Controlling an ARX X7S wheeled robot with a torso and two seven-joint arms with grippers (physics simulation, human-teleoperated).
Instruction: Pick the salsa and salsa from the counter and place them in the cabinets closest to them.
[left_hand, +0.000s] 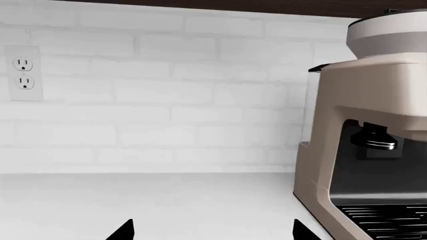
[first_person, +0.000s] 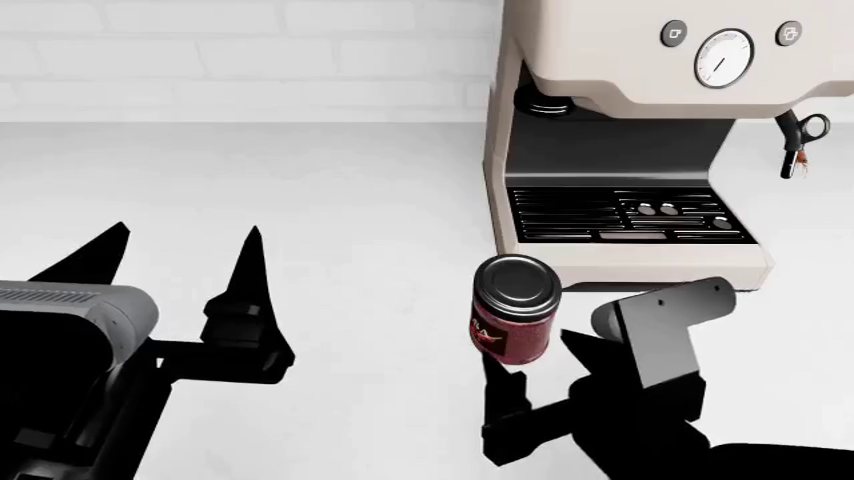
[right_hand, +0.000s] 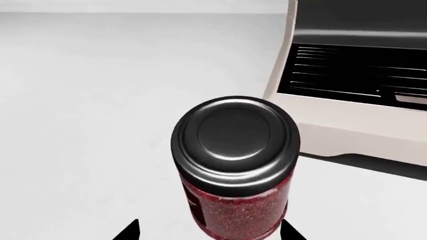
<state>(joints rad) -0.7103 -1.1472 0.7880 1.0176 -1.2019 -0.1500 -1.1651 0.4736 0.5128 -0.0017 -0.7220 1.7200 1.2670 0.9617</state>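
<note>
Salsa jar: upright between right pincer fingers, spread, unclamped, apparently for grasping; left pincer spread, empty, table.

Salsa jar: dark red speckled sauce, dark grey glossy lid, yellow-and-red label. Table: plain white. Espresso machine at 1 o'clock: beige body, black slotted drip tray. Wall: white brick pattern, white outlet. Both tools black: left, right.

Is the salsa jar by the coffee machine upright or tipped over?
Upright: the salsa jar stands on the counter with its lid facing up, between the right gripper's open fingers, in front of the coffee machine.
</note>
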